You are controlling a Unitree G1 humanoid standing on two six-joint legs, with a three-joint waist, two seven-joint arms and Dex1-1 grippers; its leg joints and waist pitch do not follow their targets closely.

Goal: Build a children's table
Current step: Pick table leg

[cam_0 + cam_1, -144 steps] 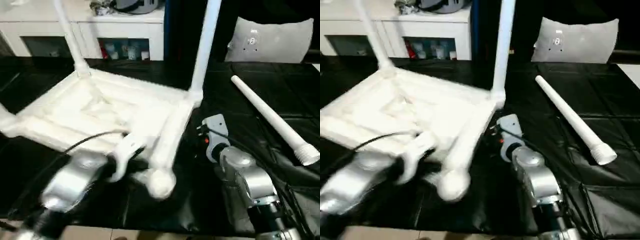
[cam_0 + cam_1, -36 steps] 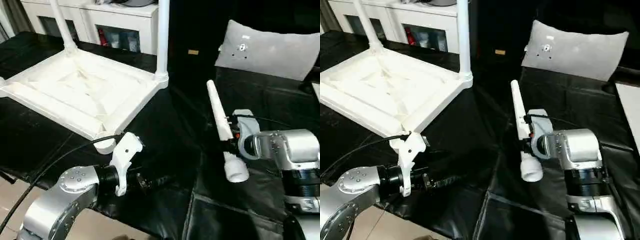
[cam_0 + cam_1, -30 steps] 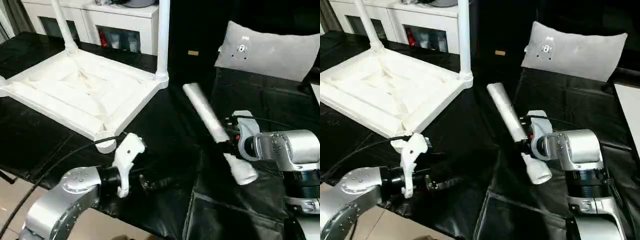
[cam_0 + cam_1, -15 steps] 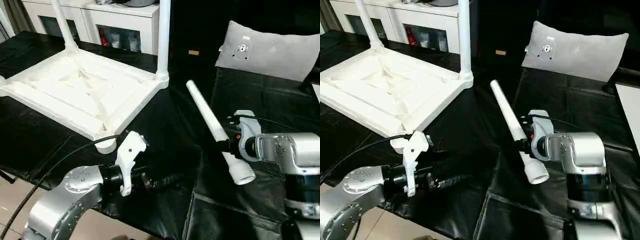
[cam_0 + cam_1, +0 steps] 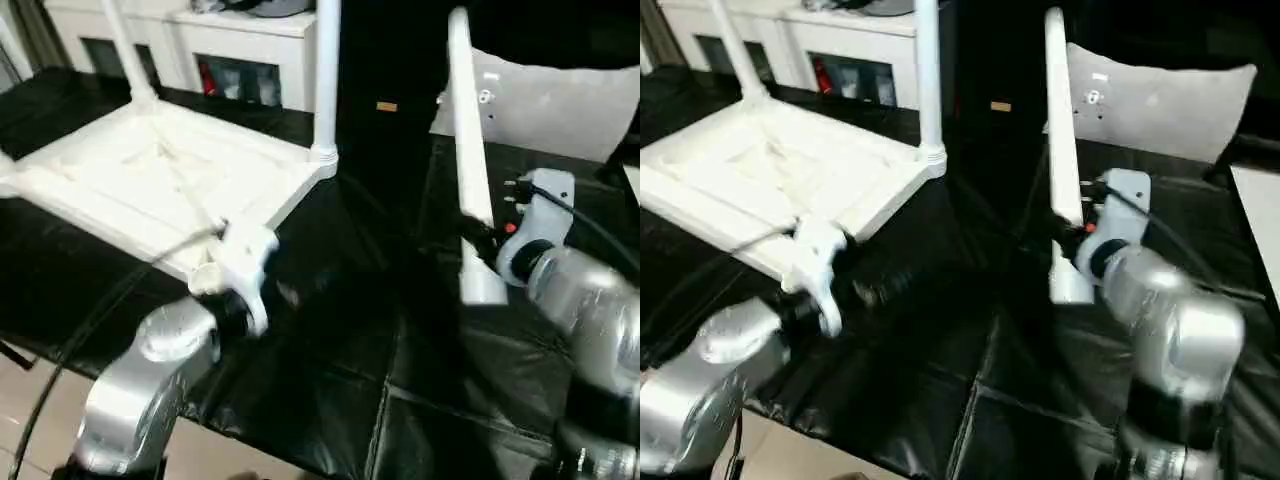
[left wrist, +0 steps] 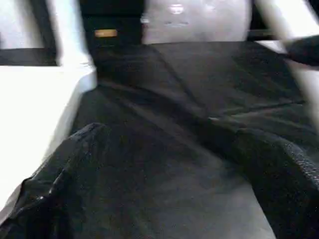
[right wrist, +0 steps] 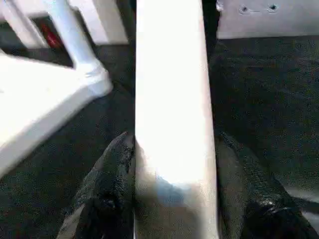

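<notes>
The children's table lies upside down: its white top (image 5: pixel 150 180) rests at the left with two legs (image 5: pixel 326 80) standing in the far corner sockets. A third white leg (image 5: pixel 468 150) stands nearly upright above the black cover, thick end down, with my right gripper (image 7: pixel 172 144) shut on it; its black fingers (image 7: pixel 109 189) press both sides of the leg. My left gripper (image 6: pixel 159 129) hovers low just right of the top's near corner (image 6: pixel 35 109), open, with its fingers (image 6: pixel 60 164) wide apart and nothing between them.
A white cabinet (image 5: pixel 250 50) with glass doors stands behind the table top. A grey-white cushion (image 5: pixel 560 100) leans at the back right. A wrinkled black cover (image 5: pixel 400 380) spreads over the work surface, and its front edge drops to the floor at the lower left (image 5: pixel 30 400).
My right gripper has lifted the leg and swung it from a slant to nearly upright. My left arm has risen and moved forward beside the top's near corner.
</notes>
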